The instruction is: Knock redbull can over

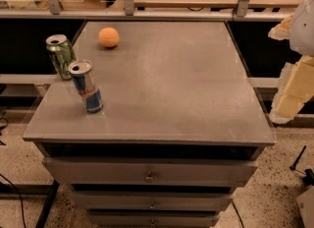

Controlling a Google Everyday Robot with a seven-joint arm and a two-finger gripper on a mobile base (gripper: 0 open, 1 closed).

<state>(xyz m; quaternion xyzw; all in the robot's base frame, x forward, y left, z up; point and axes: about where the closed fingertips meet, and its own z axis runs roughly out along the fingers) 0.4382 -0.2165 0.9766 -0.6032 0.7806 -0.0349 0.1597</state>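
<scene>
The redbull can [87,87] stood upright near the front left corner of the grey, matte surface [186,84], a slim blue-and-silver metal cylinder with a shiny top. The pale, blocky hand [290,88] hung well to the right of the redbull can, beyond the surface's edge; whether it was spread or pressed together I could not tell. The wider green can [61,56] stood just behind and left of the redbull can, so a broad sweep would likely topple both. The round orange ball [108,37], farther behind it, could roll away if nudged.
</scene>
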